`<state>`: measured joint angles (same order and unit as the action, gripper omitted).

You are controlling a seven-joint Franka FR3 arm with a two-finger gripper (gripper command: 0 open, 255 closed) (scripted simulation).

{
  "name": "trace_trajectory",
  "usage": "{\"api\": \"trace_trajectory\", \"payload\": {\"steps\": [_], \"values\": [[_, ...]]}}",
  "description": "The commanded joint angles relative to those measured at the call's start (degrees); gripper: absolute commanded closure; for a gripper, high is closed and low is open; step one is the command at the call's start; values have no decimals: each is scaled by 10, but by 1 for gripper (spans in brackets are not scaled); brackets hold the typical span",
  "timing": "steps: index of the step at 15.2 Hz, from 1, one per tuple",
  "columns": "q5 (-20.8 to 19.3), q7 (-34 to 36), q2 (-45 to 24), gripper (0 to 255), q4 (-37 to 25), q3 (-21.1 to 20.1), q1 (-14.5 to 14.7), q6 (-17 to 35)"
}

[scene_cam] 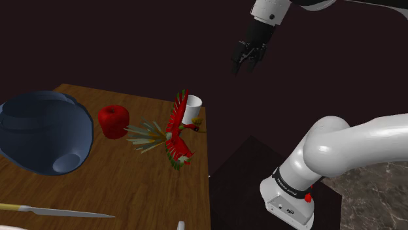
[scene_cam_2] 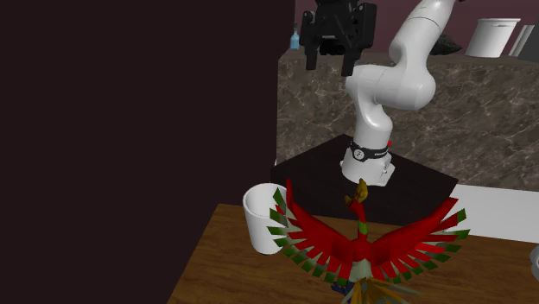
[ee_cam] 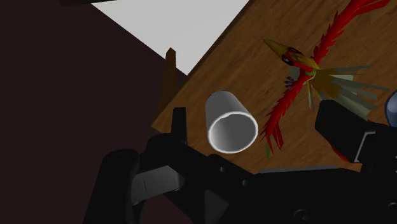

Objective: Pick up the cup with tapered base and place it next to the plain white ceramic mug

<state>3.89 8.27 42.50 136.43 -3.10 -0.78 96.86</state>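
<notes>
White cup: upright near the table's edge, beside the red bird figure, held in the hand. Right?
Not quite. The white cup is not held. In the shoulder view the hand hangs open in the air well above it, touching nothing. The rest is right: the cup stands upright near the edge of the table, beside the red bird figure.

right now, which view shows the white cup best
Wrist view: the white cup is unobstructed, mouth and wall visible. Shoulder view: partly behind the red bird figure. Second exterior view: its side, wing overlapping.
</notes>
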Motion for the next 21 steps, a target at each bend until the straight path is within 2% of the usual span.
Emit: {"api": "trace_trajectory", "payload": {"steps": [1,11,21], "values": [[0,0,0,0,0,0,0,0],[12,-31,-188,0,1,18,-6,162],[40,-67,-404,0,-73,31,-7,277]]}}
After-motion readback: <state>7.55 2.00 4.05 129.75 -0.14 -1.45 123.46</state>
